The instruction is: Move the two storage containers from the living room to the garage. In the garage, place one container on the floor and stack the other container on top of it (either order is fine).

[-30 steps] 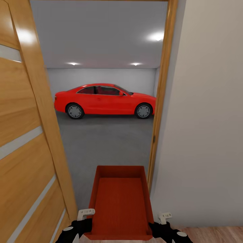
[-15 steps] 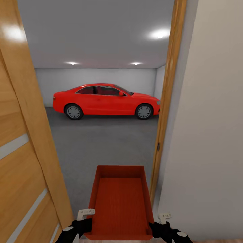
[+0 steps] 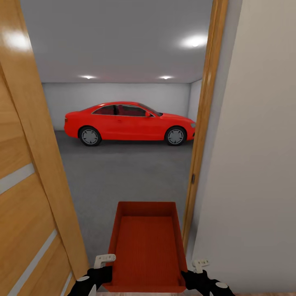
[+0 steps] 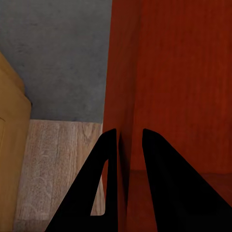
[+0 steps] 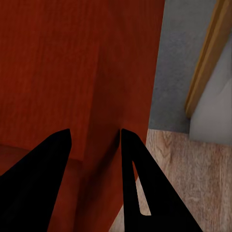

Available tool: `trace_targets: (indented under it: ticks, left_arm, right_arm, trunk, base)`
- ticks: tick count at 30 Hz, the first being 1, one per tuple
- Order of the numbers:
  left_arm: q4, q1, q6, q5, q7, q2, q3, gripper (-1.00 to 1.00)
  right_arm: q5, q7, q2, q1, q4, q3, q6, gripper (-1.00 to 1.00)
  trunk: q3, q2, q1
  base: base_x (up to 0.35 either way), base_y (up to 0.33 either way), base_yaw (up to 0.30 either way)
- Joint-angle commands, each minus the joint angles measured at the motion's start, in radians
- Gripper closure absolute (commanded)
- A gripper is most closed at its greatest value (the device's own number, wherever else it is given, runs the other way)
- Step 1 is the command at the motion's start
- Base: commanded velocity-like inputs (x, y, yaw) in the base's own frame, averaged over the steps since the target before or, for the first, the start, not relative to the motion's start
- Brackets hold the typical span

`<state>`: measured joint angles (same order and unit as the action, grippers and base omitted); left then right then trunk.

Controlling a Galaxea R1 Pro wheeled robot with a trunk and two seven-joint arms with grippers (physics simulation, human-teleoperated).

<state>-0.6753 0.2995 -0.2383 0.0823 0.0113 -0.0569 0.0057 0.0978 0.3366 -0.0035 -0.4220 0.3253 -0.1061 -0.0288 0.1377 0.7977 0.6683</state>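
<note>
I have both claws pinching one orange-red storage container (image 3: pixel 146 246): the left claw (image 4: pixel 129 140) straddles its left wall, the right claw (image 5: pixel 95 137) its right wall. The container hangs in the doorway, between the open wooden door (image 3: pixel 28 185) and the door frame (image 3: pixel 203 135). Beyond lies the garage floor (image 3: pixel 123 172) with one red car (image 3: pixel 127 122).

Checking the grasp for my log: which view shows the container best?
The head view: the whole container shows, open top up, between both grippers. The left wrist view shows one wall between the fingers; the right wrist view shows the opposite wall.
</note>
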Motion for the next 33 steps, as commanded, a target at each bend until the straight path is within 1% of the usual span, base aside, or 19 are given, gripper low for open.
trace_targets:
  ticks: [1,9,16,25,33]
  left_arm:
    - [-0.004,0.001,0.011,-0.004,0.004,-0.020,0.010,1.00]
    - [-0.004,0.001,0.011,-0.004,0.004,-0.020,0.010,1.00]
    - [-0.004,0.001,0.012,-0.004,0.004,-0.021,0.010,1.00]
    - [-0.004,0.001,0.013,-0.004,0.004,-0.020,0.009,1.00]
    - [-0.004,0.001,0.014,-0.004,0.004,-0.020,0.010,1.00]
  right_arm:
    - [0.022,0.009,0.005,0.000,-0.003,-0.008,-0.002,1.00]
    - [0.022,0.009,0.005,0.000,-0.003,-0.007,-0.001,1.00]
    - [0.022,0.010,0.005,0.000,-0.003,-0.007,0.001,1.00]
    - [0.022,0.018,0.005,0.000,-0.003,-0.007,0.001,1.00]
    - [0.022,0.022,0.005,0.000,-0.003,-0.007,0.001,1.00]
  trunk:
    - [0.002,0.001,0.000]
    - [0.002,0.001,0.000]
    - [0.002,0.001,0.000]
    - [0.002,0.001,0.000]
    - [0.002,0.001,0.000]
  base:
    - [0.000,0.000,0.000]
    - [0.000,0.000,0.001]
    - [0.000,0.000,0.146]
    - [0.006,0.002,0.019]
    - [0.227,0.090,0.000]
